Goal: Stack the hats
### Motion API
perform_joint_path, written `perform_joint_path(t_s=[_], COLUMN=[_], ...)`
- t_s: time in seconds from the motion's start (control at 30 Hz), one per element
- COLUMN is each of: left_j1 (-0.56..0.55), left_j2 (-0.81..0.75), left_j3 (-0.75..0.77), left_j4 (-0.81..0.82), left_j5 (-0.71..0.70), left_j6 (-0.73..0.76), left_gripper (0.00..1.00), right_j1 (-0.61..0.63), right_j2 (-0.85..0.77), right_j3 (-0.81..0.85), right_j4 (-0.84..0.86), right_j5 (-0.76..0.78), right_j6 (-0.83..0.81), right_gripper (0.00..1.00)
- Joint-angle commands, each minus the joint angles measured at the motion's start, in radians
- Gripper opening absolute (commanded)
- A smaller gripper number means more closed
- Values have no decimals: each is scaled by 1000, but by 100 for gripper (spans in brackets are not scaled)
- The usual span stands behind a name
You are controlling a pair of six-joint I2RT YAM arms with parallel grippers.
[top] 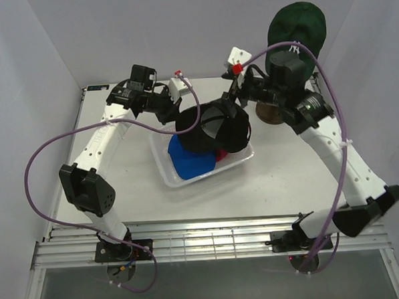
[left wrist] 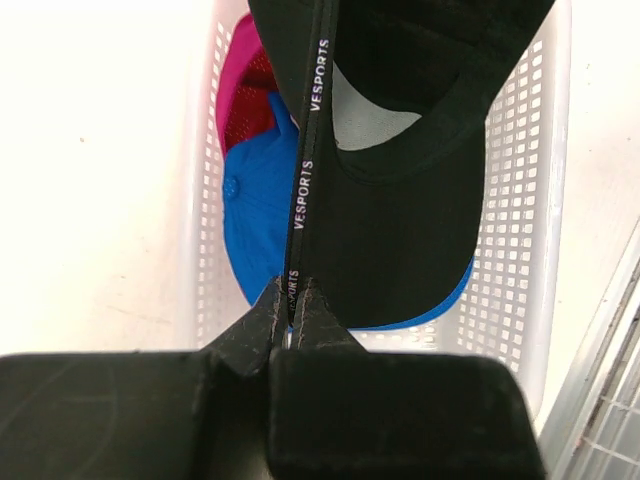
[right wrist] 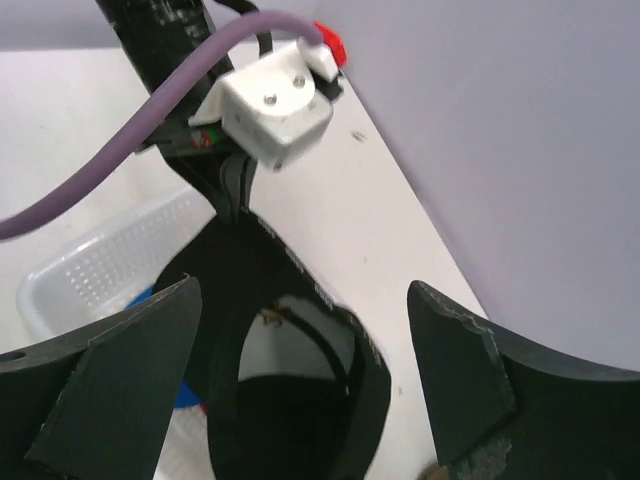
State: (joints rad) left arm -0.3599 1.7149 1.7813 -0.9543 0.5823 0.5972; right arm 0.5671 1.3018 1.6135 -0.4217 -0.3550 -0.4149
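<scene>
Top view first: the left gripper (top: 179,118) reaches in from ten o'clock, its jaws pinched shut on the band of the black cap (top: 215,128), which hangs over the twelve o'clock end of the clear tray (top: 166,175) mid-bench. The blue cap (top: 190,162) and red cap (top: 222,155) lie in the tray beneath it, while the dark green cap (top: 297,27) sits well apart at one o'clock on the mannequin head. The right gripper (top: 232,106) hovers at the black cap's one o'clock edge. Left wrist view: the jaws are clamped on the lettered band, and the black cap (left wrist: 400,200) covers much of the blue cap (left wrist: 255,210); whether they touch, I cannot tell. Right wrist view: the right gripper (right wrist: 300,290) has its jaws wide and holds nothing, with the black cap's (right wrist: 340,420) open underside showing toward six o'clock. My read is that the black cap is about to be passed to the right gripper. Line crown over crown with brims the same way, steady the far rim so the soft fabric doesn't fold, and release only once the right gripper has hold of it.
</scene>
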Motion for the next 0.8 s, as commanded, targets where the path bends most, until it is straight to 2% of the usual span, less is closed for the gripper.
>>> perform_joint_path(t_s=[0.0,0.03,0.07,0.17,0.33,0.47,0.6,0.77], left_j1=[-4,-8,-10,-13,-11,-14,-28,-36], left_j2=[-70,-70,-72,-80,-86,-71,-54,-43], left_j3=[70,91,96,104,109,125,145,170], left_j4=[-12,-30,-38,-50,-63,-61,-61,-60], left_j5=[13,16,25,39,59,63,67,88], left_j6=[84,95,111,118,115,105,107,89], left_gripper=[0,0,0,0,0,0,0,0], right_j1=[-59,-70,-82,-101,-115,-115,-95,-85], right_j2=[193,245,342,430,427,451,493,568], right_j3=[185,259,413,534,410,405,405,431], right_j4=[0,-41,-140,-218,-151,-163,-158,-238], right_j5=[-347,-378,-397,-455,-536,-602,-463,-431], right_j6=[-85,-67,-67,-51,-51,-45,-25,-65], right_gripper=[89,88,83,79,81,84,85,85])
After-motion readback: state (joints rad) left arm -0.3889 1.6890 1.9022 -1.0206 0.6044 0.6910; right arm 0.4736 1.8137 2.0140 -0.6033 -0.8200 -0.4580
